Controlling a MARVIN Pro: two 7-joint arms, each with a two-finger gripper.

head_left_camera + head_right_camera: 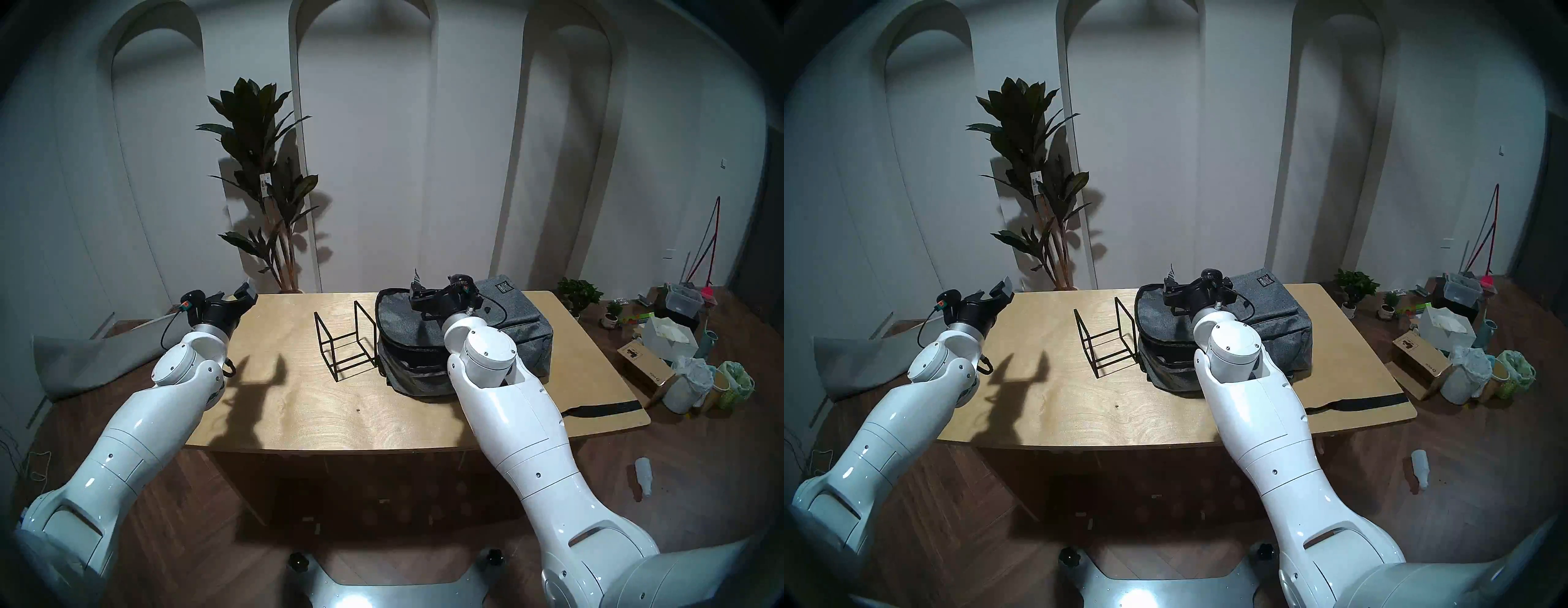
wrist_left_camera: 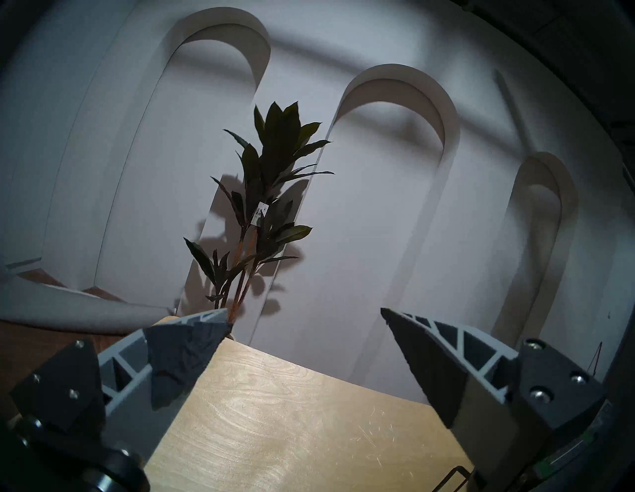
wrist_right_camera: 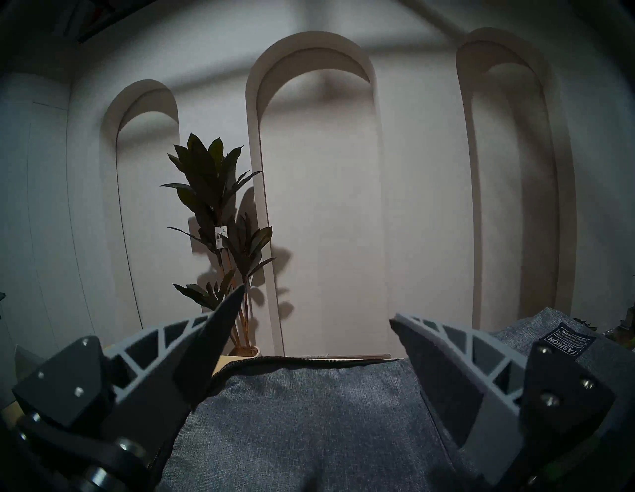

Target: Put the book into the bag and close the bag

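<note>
The grey backpack [image 1: 522, 322] lies flat on the right half of the wooden table [image 1: 297, 403], its label patch at the far end. Its flap with black zipper edging [image 3: 302, 359] lies down over the body. A dark gap runs along the front side; I cannot tell whether the zipper is shut. My right gripper [image 1: 418, 284] hovers open and empty just above the flap [image 3: 309, 412]. My left gripper [image 1: 237, 293] is open and empty above the table's far left corner [image 2: 292, 412]. The book is not in view.
An empty black wire-frame stand [image 1: 345, 339] sits just left of the backpack. A black strap [image 1: 602, 409] trails to the table's right front edge. A tall plant [image 1: 263, 191] stands behind the table. Boxes, pots and bags [image 1: 679, 361] clutter the floor on the right.
</note>
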